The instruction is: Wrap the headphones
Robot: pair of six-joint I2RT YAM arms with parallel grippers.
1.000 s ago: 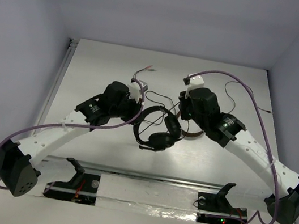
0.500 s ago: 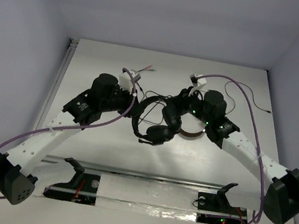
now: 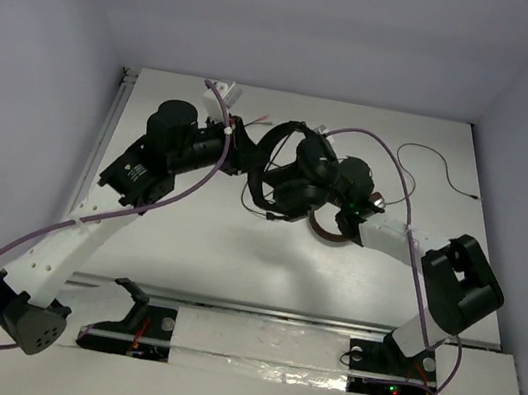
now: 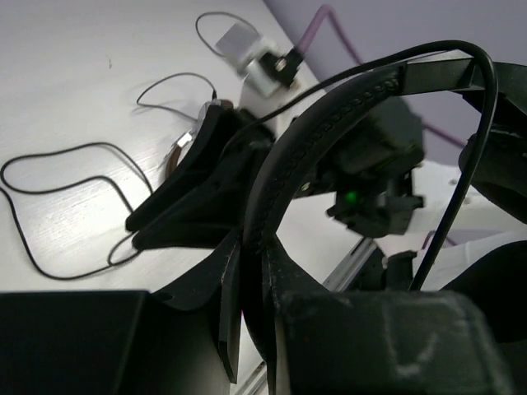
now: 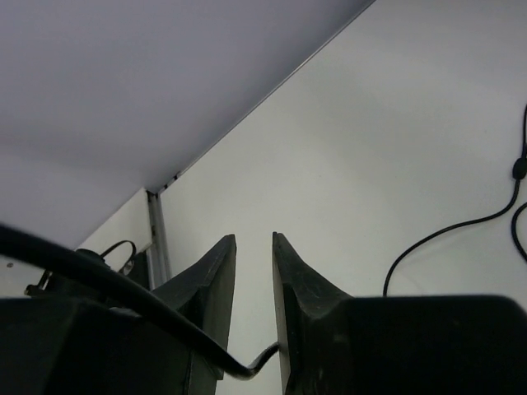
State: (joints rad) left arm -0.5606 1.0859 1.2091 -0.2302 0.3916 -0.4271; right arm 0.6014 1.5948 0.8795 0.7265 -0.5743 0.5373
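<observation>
Left gripper (image 4: pixel 251 271) clamped on the headphones (image 3: pixel 290 194), holding them up at twelve o'clock of the table (image 3: pixel 187 235) centre. Right gripper (image 5: pixel 254 239) jaws slightly apart, cable (image 5: pixel 107 276) threading between. Light, stiff frame, I reckon; floppy, slippery cable wants pinching.

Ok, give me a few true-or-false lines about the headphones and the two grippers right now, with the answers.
1. The left gripper is shut on the headband of the headphones. True.
2. The headphones lie flat on the table. False: the left gripper holds them up by the headband.
3. The right gripper has its fingers pressed tight together. False: a gap shows between them.
4. A thin black cable lies loose on the table. True.
</observation>
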